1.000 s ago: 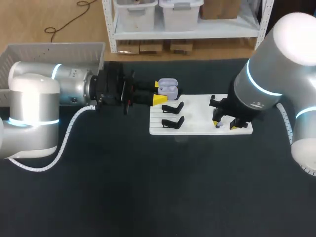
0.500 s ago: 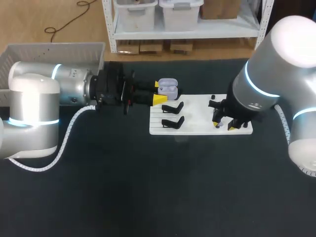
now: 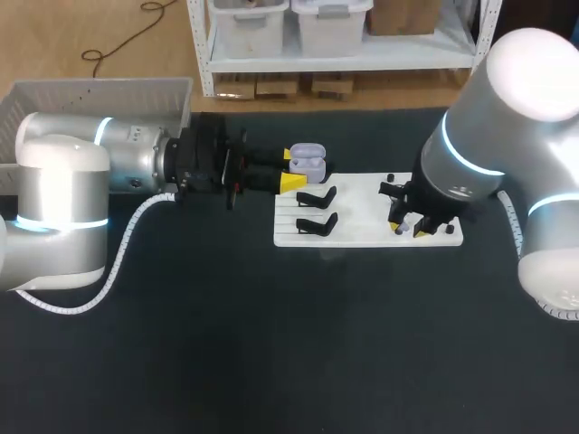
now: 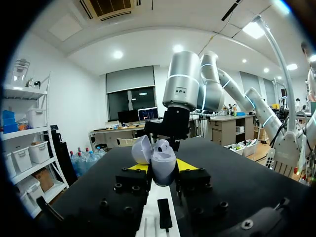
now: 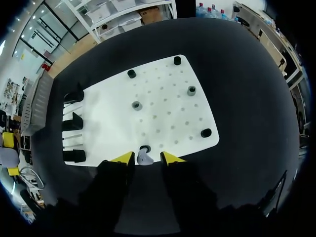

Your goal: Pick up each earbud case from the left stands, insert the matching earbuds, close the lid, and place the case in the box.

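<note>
Pale grey plastic box (image 3: 99, 90), past the table's far left corner. Left gripper (image 3: 290, 169), fingers pressed from both sides on the lavender earbud case (image 3: 309, 161), whose lid is up; the case is held above the table just off the far left corner of the white board (image 3: 362, 212). Black stands (image 3: 317, 197) along the board's left edge. Black pegs (image 5: 137, 105) scattered over its right half. Right gripper (image 5: 146, 159) at the board's near edge, towards the right corner, fingers parted, with a narrow gap on each side of the lavender-grey earbud (image 5: 143, 156) that sits between them on the board
</note>
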